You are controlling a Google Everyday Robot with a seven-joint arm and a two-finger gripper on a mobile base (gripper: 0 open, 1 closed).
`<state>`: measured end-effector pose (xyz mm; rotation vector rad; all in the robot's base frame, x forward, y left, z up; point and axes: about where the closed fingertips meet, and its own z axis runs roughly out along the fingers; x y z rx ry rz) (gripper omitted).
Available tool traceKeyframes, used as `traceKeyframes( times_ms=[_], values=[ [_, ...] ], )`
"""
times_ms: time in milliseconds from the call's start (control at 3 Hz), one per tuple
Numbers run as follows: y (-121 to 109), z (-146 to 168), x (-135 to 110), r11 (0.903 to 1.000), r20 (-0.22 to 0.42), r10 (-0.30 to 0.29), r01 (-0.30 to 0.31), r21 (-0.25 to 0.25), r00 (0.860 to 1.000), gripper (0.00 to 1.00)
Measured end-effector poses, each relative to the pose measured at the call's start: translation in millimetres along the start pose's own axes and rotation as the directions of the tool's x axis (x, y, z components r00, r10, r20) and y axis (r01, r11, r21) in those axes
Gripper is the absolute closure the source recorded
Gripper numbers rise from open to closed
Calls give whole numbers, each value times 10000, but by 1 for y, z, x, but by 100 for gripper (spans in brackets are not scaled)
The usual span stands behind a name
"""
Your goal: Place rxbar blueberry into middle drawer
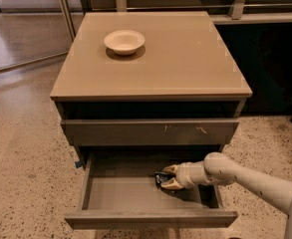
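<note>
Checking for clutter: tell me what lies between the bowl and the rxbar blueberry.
Camera view: bare tabletop, a dark slot, then the scratched drawer front. The gripper has let go of the rxbar blueberry inside the middle drawer.

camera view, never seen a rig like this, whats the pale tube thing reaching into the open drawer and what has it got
This is one picture from a single camera, looking down at the front of a tan-topped cabinet. The pale jointed arm coming in from the right belongs to a mobile robot. Its two-finger gripper is inside the pulled-out wide grey-brown drawer, towards the right side. The gripper is open around a small flat snack bar in a shiny black wrapper. A cream round bowl sits on the cabinet top. The scratched drawer front above is closed.
</note>
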<state>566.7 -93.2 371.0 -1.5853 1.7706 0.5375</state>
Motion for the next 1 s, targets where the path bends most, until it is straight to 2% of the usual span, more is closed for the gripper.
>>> traceKeyframes(
  times_ms=[333,667,1000],
  values=[
    [0,0,0,10000,0,0,0,-1,10000,8],
    [0,0,0,10000,0,0,0,-1,10000,0],
    [0,0,0,10000,1,0,0,-1,10000,0]
  ],
)
